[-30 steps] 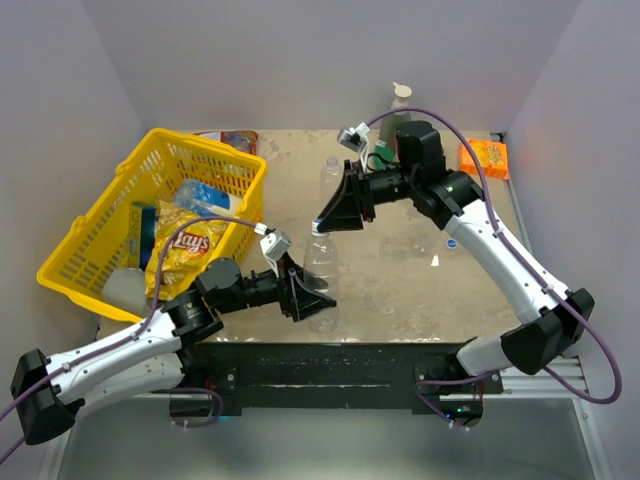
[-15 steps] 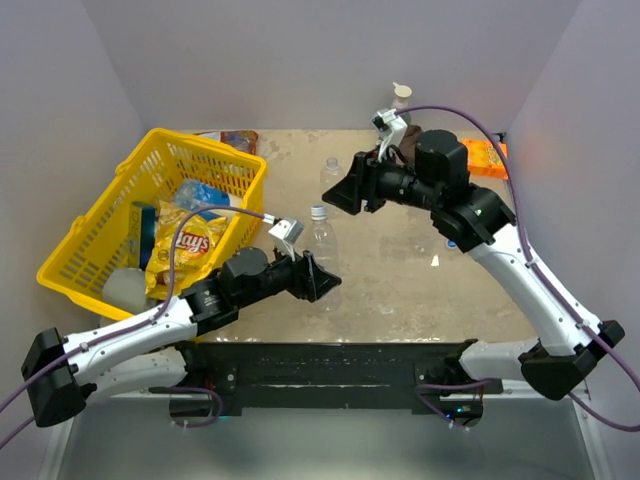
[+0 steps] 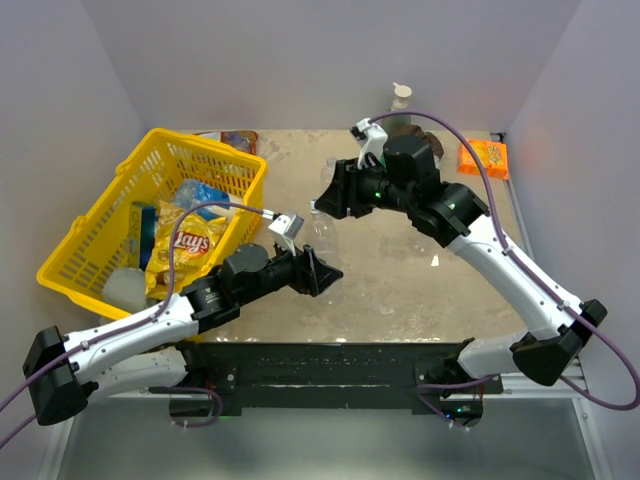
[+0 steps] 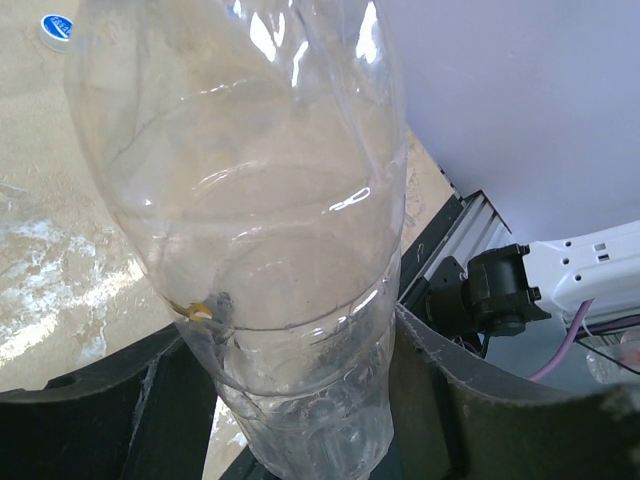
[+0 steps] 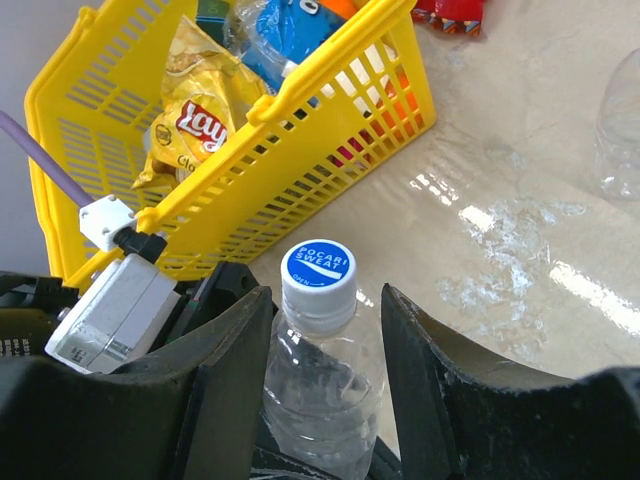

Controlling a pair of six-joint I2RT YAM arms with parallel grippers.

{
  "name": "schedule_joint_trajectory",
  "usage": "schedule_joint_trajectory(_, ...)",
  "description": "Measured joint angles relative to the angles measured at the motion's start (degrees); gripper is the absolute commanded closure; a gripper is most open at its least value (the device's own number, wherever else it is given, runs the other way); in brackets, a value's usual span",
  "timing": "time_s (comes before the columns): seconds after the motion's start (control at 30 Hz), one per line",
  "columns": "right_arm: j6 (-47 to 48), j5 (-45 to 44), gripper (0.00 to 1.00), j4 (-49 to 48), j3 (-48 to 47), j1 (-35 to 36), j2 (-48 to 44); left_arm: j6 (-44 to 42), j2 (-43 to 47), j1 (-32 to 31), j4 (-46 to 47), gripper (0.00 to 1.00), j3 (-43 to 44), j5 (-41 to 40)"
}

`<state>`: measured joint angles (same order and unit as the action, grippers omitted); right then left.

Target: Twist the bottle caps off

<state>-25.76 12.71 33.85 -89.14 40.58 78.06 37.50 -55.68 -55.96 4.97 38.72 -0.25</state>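
While the bottle is clamped by the left gripper near the table front, its cap, still on, is straddled untouched by the spread right gripper; closing and twisting is needed next.

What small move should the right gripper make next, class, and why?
Probably close the right gripper on the cap: its jaws flank the cap with gaps on both sides, while the left gripper clamps the bottle, so a twist could follow.
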Motion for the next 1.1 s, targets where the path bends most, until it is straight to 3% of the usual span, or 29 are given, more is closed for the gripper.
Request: schedule_joint_trajectory(1.1,-0.09,-0.74,0.52,-1.29,0.00,1.42,1.79,0.46,-2.60,0.00,-0.87,0.72,1.14,-0.90)
